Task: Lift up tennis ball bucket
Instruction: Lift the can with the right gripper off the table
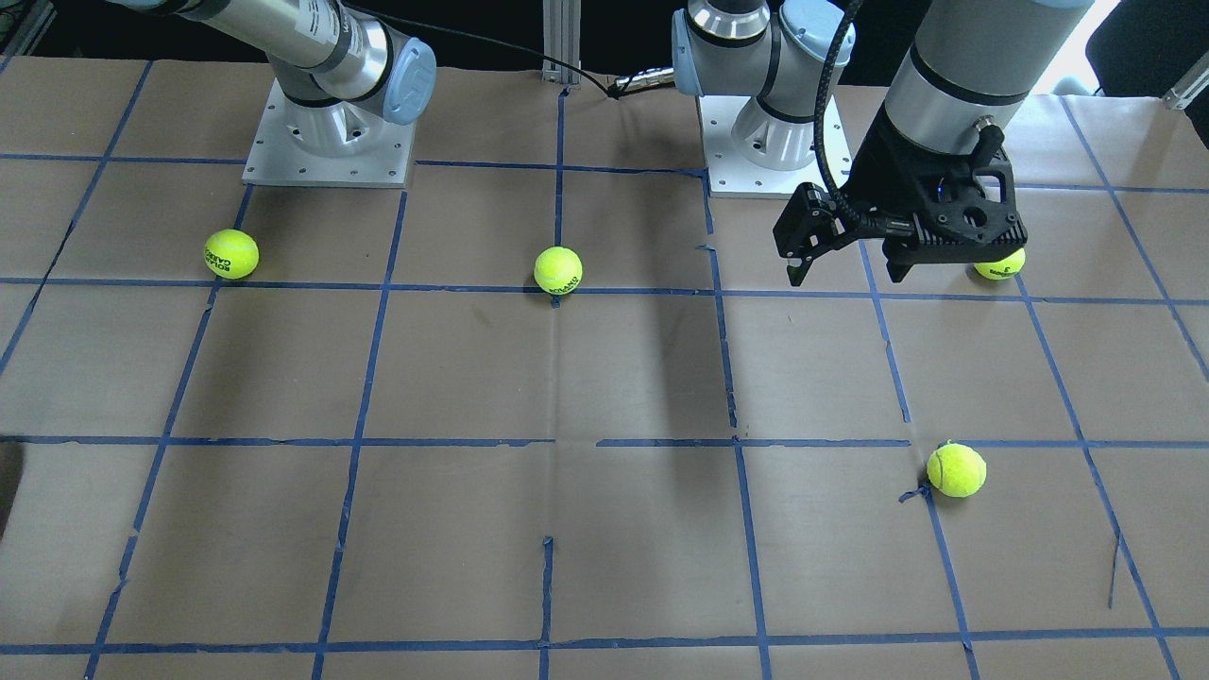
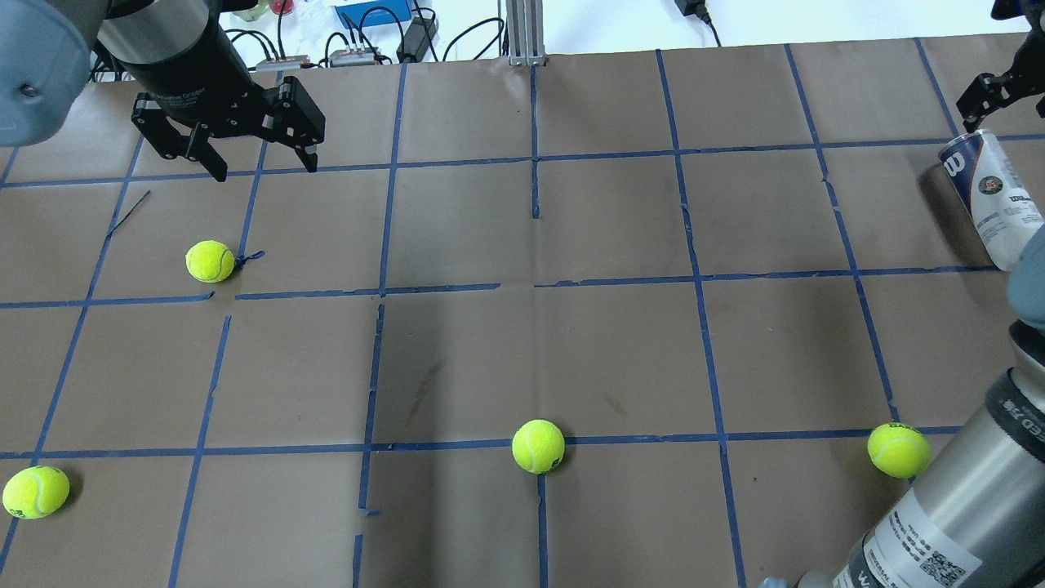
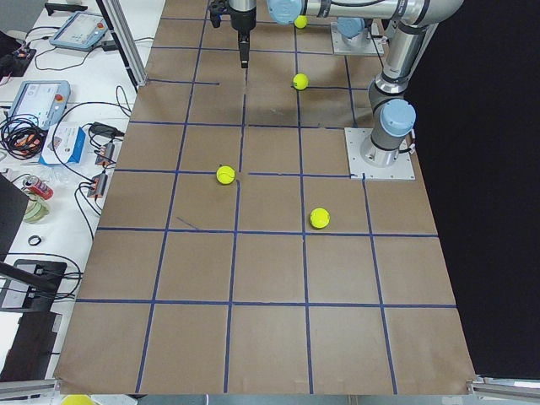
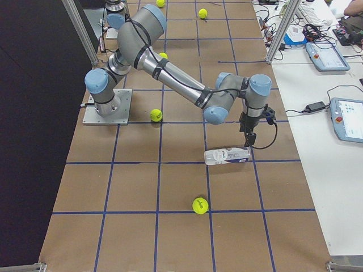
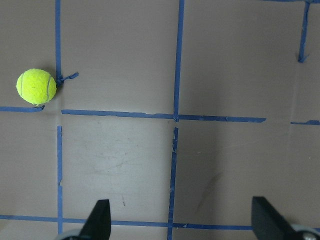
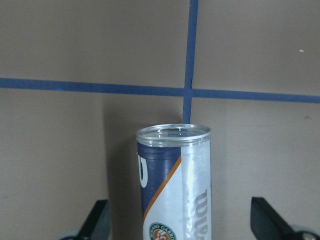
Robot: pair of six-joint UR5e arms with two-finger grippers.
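The lift hasn't started yet. The slim clear plastic can with the white and dark-blue label (image 2: 989,196) lies on its side on the brown, blue-taped tabletop (image 2: 620,359), out at the robot's right edge. The right tool (image 6: 181,222) hangs over the can's end, fingers (image 6: 97,222) spread wide either side, apparently touching nothing. Closing and raising are left. The left tool (image 2: 265,170) is spread too, empty, well apart.
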